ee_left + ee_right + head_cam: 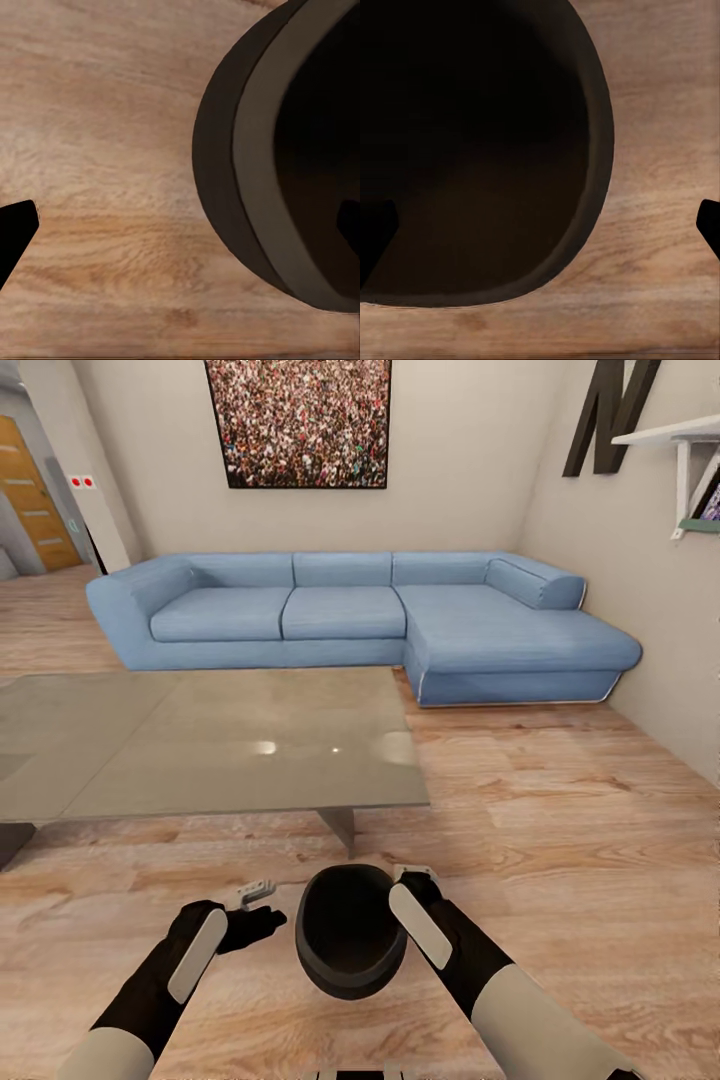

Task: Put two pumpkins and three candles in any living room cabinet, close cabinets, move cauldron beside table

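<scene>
Right now your cauldron (349, 945) sits mouth-up on the wooden floor (560, 840), between your 2 grippers and just in front of the near edge of the table (200, 745). Your right gripper (415, 880) hangs at the cauldron's rim on its right side; in the right wrist view 1 dark fingertip (375, 236) lies over the black hollow of the pot (472, 150) and the other (709, 225) over bare floor outside it, so the fingers are spread wide and straddle the wall without pinching it. Your left gripper (262, 905) sits just beside the cauldron's left flank, apart from it; in the left wrist view its fingertip (15, 232) shows over floorboards (105, 135) with the pot's rim (255, 165) beside it, the 2 tips far apart, fingers spread and empty. Beyond the table stands a blue corner sofa (360, 615) against the wall, under a large framed crowd picture (298, 422).
</scene>
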Robot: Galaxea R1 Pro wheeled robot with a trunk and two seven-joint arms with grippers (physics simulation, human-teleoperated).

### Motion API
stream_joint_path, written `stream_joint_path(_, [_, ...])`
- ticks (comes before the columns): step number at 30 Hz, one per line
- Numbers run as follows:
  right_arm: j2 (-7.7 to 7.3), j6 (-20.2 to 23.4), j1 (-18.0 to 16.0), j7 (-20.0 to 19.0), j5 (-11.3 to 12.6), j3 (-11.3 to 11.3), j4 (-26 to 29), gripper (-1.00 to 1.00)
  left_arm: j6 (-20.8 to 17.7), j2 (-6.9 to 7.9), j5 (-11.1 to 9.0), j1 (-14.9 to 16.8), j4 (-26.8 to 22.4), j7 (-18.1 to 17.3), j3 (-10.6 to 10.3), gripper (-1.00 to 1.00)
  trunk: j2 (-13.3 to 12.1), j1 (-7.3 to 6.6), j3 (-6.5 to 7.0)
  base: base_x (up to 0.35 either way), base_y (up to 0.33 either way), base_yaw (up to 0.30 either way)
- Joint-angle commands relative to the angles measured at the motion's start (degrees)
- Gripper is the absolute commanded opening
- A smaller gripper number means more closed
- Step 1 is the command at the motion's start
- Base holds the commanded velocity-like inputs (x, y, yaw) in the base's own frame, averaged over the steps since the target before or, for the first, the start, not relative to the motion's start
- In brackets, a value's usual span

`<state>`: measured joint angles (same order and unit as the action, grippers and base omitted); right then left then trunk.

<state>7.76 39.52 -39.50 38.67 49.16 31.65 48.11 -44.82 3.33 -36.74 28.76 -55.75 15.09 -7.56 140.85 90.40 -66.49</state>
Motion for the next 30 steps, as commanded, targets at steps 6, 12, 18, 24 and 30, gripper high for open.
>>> stream_joint_path(6, [-0.09, 0.1, 0.0, 0.7, 0.6, 0.2, 0.2, 1.0, -0.1, 0.1, -0.6, 0.0, -0.1, 0.6, -0.2, 1.0, -2.4, -1.34, 1.03, -0.197, 0.023, 0.0])
stream_joint_path(12, [-0.22, 0.2, 0.0, 0.8, 1.7, 0.2, 0.2, 1.0, -0.1, 0.15, -0.5, 0.0, -0.1, 0.6, -0.2, 1.0, -4.8, -2.66, 2.11, -0.207, 0.006, 0.0])
stream_joint_path(18, [-0.71, 1.0, 0.1, 0.9, 6.6, 0.3, 0.9, 1.0, -0.1, 0.19, -0.3, 0.0, -0.1, 0.6, -0.1, 1.0, -7.2, -3.98, 3.19, -0.126, 0.006, 0.0])
stream_joint_path(24, [-4.64, 2.4, 0.5, 1.0, 8.1, 0.3, 7.0, 1.0, 0.0, 0.18, -0.2, -0.1, -0.1, 0.6, -0.2, 1.0, -9.6, -5.3, 4.26, -0.164, 0.04, 0.0])
stream_joint_path(30, [-8.02, 2.1, 0.9, 1.0, 8.1, 0.3, 8.4, 1.0, 0.8, 0.13, -0.3, -1.3, -0.1, 4.0, -0.2, 1.0, -12.0, -6.62, 5.34, -0.14, 0.003, 0.0])
